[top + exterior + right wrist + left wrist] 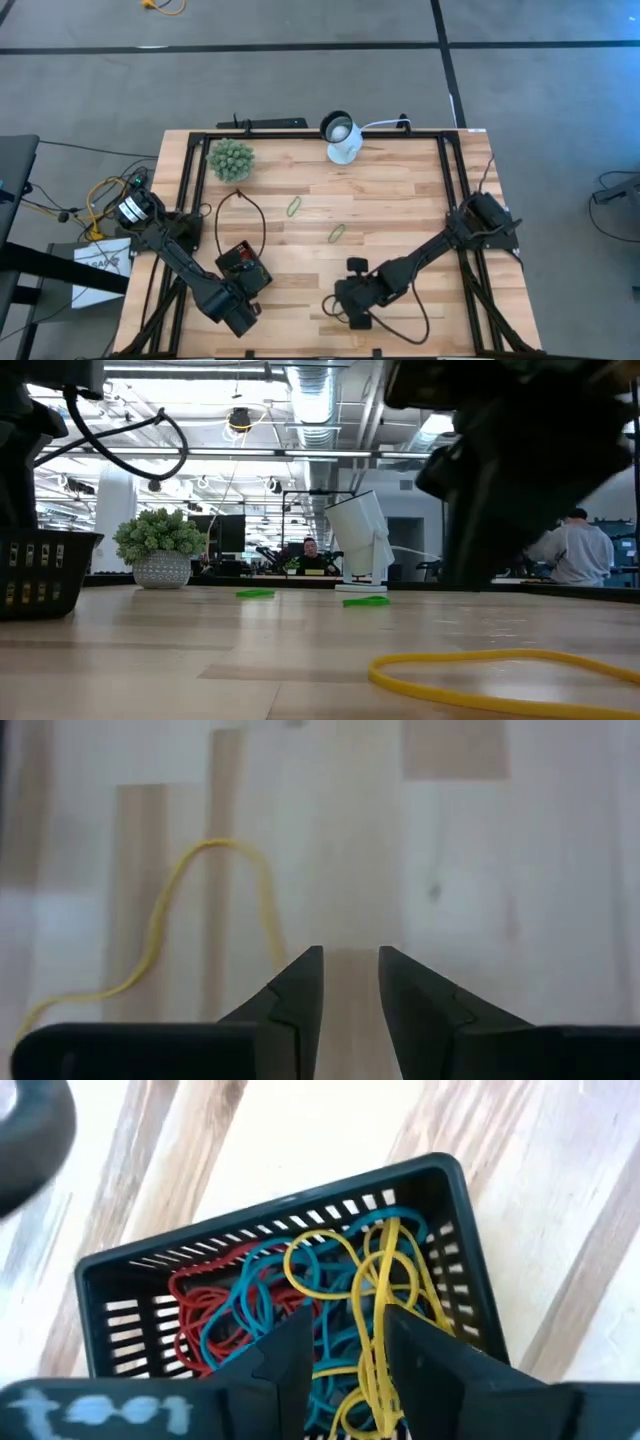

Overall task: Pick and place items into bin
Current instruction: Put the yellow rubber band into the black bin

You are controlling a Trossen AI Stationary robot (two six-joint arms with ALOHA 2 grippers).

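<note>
While both arms reach in from the table's left and right sides, the scene reads from the near edge outward.

Right gripper: low over bare wood at the near middle of the table, fingers spread with a gap between the tips, nothing between them.
Yellow loop: flat on the wood just beside the right gripper's tips, not touched by them; the low view shows it closest to the camera.
Left gripper: above the bin at the near left, fingers parted; a yellow band hangs in the gap between them, and whether it touches either finger cannot be told.
Bin: small black slotted tray on the wood at the near left, holding a tangle of red, blue and yellow loops.
Green loops: two lie apart on open wood mid-table, one nearer, one farther, both well clear of the bin.
Black cable: curves across the boards beyond the bin.
Plant ball: far left of the table, in a pale pot.
White lamp: far edge, near the middle.
Room beyond: a person in a light top sits past the table on the right of the low view.
</note>
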